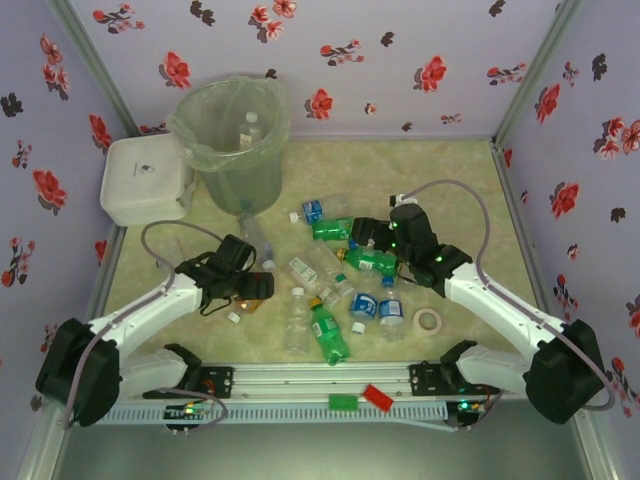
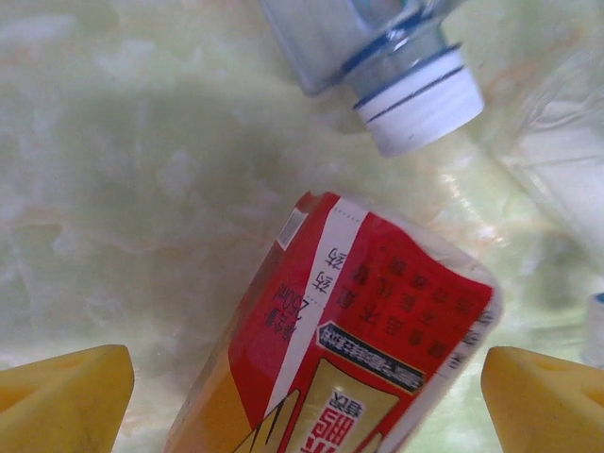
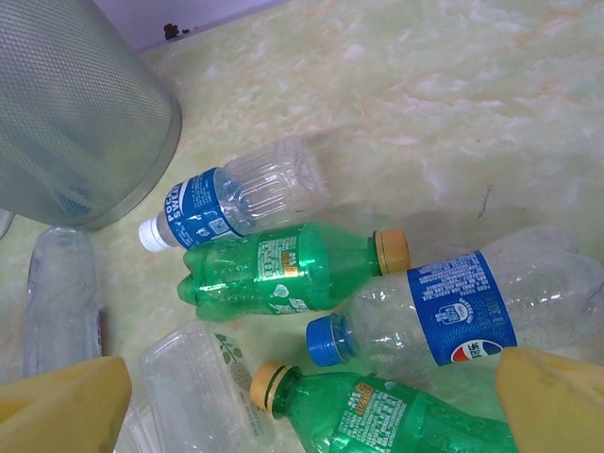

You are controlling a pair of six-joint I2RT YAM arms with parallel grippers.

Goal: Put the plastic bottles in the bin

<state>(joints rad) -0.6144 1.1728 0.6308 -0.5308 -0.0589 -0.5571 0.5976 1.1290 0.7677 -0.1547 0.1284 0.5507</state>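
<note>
The bin (image 1: 232,175) is standing at the far end of the table, lined with a clear bag, and one clear bottle (image 1: 250,128) is already sitting inside it. Most of the plastic bottles (image 1: 329,337) are lying scattered on the near side of the bin, toward the arm bases, blue-labelled clear ones mixed with green ones. The left gripper (image 1: 258,288) is hanging low on the near side of the bin, its yellow fingers (image 2: 66,401) spreading wide. A red-labelled bottle (image 2: 363,349) is lying on its side between them, with neither finger touching it. A white-capped bottle (image 2: 415,94) is lying just beyond that one, closer to the bin's foot. The right gripper (image 1: 360,236) is hovering farther from the bin, over the thickest of the scatter, its jaws also gaping wide. In its wrist view a yellow-capped green bottle (image 3: 377,415) is lying between the fingertips (image 3: 66,406), a second green bottle (image 3: 283,269) is lying beyond it, and the bin's wall is rising at the far corner. A white lidded box (image 1: 145,180) is sitting right beside the bin, and a tape roll (image 1: 429,321) is lying well away from it.
</note>
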